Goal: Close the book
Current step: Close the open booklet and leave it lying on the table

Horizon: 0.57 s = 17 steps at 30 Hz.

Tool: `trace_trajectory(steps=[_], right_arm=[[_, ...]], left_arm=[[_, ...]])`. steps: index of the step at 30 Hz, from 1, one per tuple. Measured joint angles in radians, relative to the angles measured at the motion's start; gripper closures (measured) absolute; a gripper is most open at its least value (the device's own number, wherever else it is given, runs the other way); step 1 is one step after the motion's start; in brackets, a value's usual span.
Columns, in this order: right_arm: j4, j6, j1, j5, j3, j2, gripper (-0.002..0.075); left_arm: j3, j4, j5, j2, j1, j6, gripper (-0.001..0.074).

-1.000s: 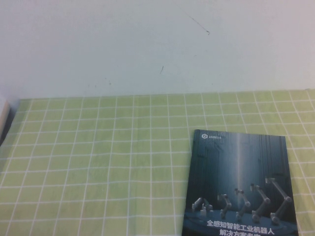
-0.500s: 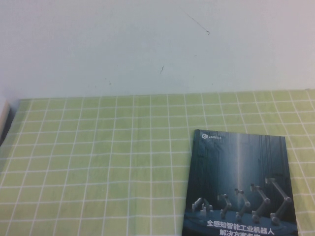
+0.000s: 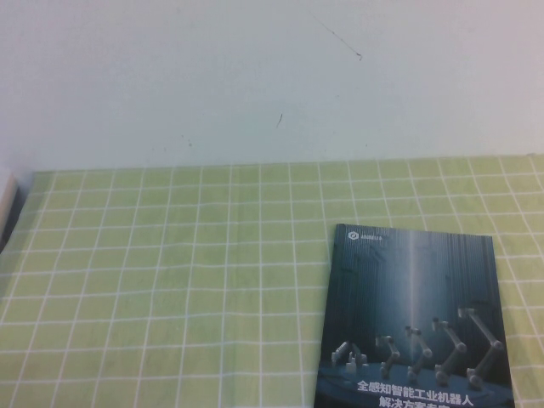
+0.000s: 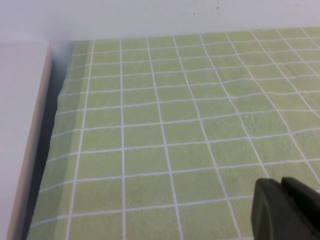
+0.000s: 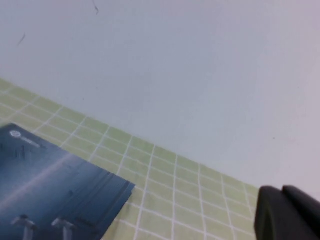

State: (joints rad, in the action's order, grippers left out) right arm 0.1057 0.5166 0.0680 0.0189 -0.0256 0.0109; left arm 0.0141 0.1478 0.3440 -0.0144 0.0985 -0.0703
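One book [image 3: 414, 319] is the whole job. It lies flat on the near right of the desk, on the green checked cloth [image 3: 170, 280], with its front cover up and its near edge running out of the high view. No page stands up and no second half lies spread beside it, so it looks closed. I judge the task done or all but done, with at most a press on the cover left to make.

Neither claw shows in the high view. That suits arms held off on the near side, so that nothing hangs over the cover.

The left claw [image 4: 281, 190] appears only in its own wrist view. Its two dark tips are pressed together on nothing, above bare cloth on the left of the desk, where a pale ledge [image 4: 20, 125] borders the cloth.

The right claw [image 5: 282, 192] is likewise closed and empty. It is clear of the book, whose far corner shows in that view below the white wall [image 5: 175, 65]. Tips held together suit a flat push better than a pinch.
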Motion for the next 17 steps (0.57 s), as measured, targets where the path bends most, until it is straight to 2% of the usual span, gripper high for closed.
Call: trace_trajectory(steps=[9,17], right_arm=[[-0.129,-0.250,0.000,0.309,0.000,-0.022,0.0729],[-0.157,-0.374,0.000,0.332,0.005,-0.022,0.0729]], left_arm=[[0.000,0.000,0.000,0.000,0.000,0.000,0.0738],[0.000,-0.002,0.000,0.000,0.000,0.002,0.0738]])
